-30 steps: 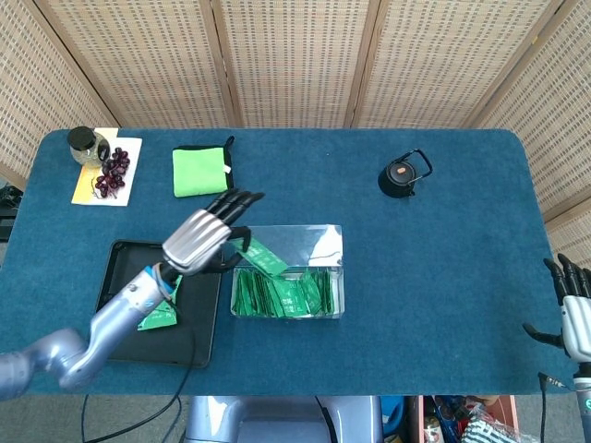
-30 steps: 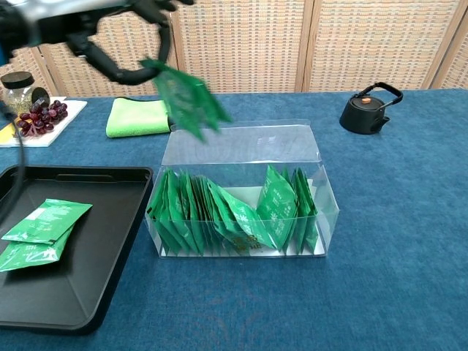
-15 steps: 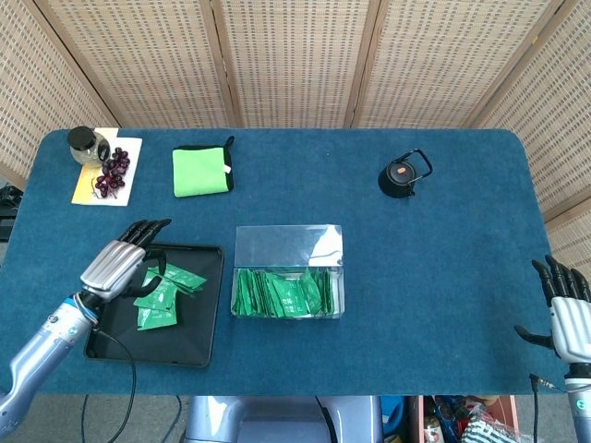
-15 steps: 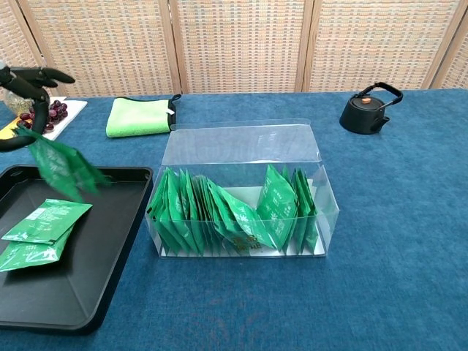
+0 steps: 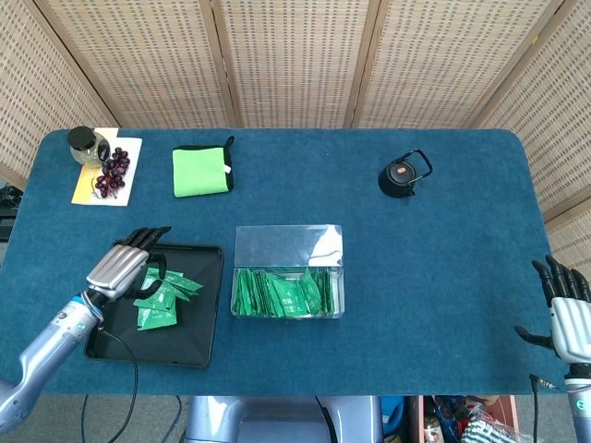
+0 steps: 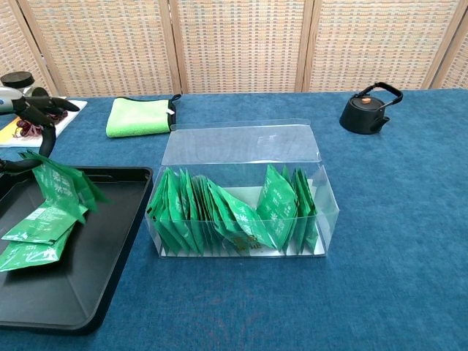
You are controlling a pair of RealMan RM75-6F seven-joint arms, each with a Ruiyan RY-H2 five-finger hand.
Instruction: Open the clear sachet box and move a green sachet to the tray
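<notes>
Over the black tray [image 5: 208, 305] near the front-left corner of the desk [image 5: 443, 277], the left hand [image 5: 118, 268] hangs with its fingers [image 6: 45, 104] reaching forward and only partly curled. A few green sachets hang fanned out just below them in the chest view, their lower ends down among the sachets lying in the tray — whether the fingers are pinching them or merely touching their tops cannot be told from either view. Two more green sachets [image 6: 40, 232] lie flat on the tray floor, one overlapping the other.

Just beside the tray's right edge stands the clear sachet box [image 5: 287, 272], its lid [image 6: 241, 142] swung back and lying toward the far edge of the desk. A row of green sachets [image 6: 232, 212] stands upright and leaning inside it.

At the front-right corner, off the desk edge, the right hand [image 5: 568, 318] holds nothing — its fingers are straight and apart, the thumb out to the side.

Along the far part of the desk sit a green cloth [image 5: 201, 171], a small black kettle [image 5: 403, 175] and, in the far-left corner, a jar [image 5: 85, 145] and dark grapes [image 5: 114, 173] on a white and yellow mat [image 5: 129, 189]
</notes>
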